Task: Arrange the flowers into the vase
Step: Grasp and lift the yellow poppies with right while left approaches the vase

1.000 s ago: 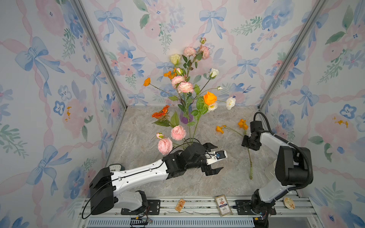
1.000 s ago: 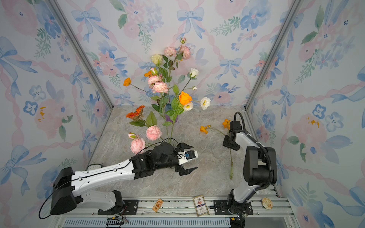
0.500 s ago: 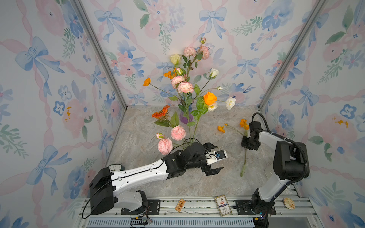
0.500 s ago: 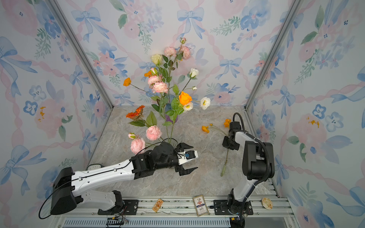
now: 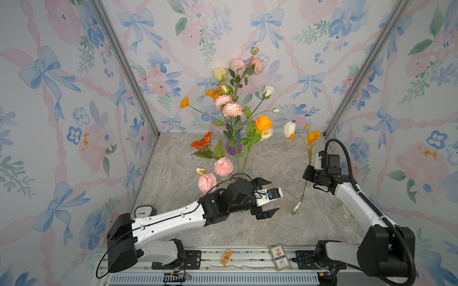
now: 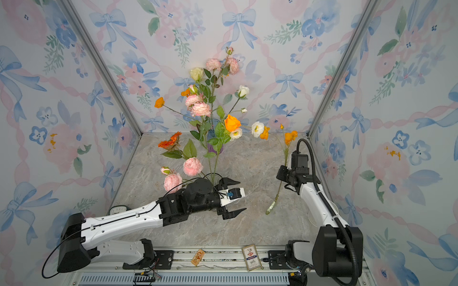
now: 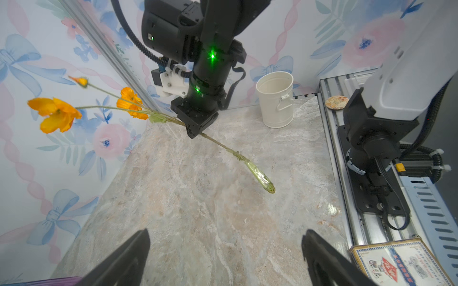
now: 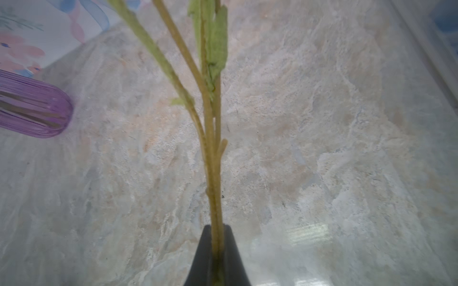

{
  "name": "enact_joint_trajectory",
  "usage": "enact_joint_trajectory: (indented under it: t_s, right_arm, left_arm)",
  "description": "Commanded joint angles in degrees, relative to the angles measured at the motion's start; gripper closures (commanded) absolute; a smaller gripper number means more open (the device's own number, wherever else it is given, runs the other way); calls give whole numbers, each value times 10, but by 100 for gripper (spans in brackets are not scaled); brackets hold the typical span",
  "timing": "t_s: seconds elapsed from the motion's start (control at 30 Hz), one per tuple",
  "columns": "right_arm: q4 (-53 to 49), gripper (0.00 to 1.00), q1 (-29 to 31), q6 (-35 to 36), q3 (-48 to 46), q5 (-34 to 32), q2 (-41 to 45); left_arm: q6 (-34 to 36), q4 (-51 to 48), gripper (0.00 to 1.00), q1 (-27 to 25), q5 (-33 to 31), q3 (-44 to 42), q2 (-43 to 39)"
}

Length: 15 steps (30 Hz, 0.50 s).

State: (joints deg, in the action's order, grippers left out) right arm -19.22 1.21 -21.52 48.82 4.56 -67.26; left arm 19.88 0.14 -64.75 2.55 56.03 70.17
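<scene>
A purple glass vase stands at the back middle and holds several flowers: pink, cream, white and orange blooms. My right gripper is shut on the green stem of an orange poppy. The poppy's blooms point toward the back wall. Its stem end slants down close to the table. My left gripper hovers open and empty mid-table, facing the poppy.
A white cup stands by the right arm's base. A small clock sits at the front left. On the front rail lie a card tin and a small tag. Walls close in on three sides.
The right gripper has shut on the poppy stem and lifted it off the table, tilting the blooms up toward the back. The left arm has moved only slightly.
</scene>
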Motion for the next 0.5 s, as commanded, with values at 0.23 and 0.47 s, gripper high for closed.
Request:
enact_joint_trajectory:
  t_s: [0.23, 0.47]
  right_arm:
    - [105, 100, 202, -21, 40, -142, 181]
    - [226, 100, 322, 32, 45, -254, 242]
  left_arm:
    - [77, 5, 2, 14, -4, -38, -117]
    - [87, 6, 2, 42, 8, -46, -150]
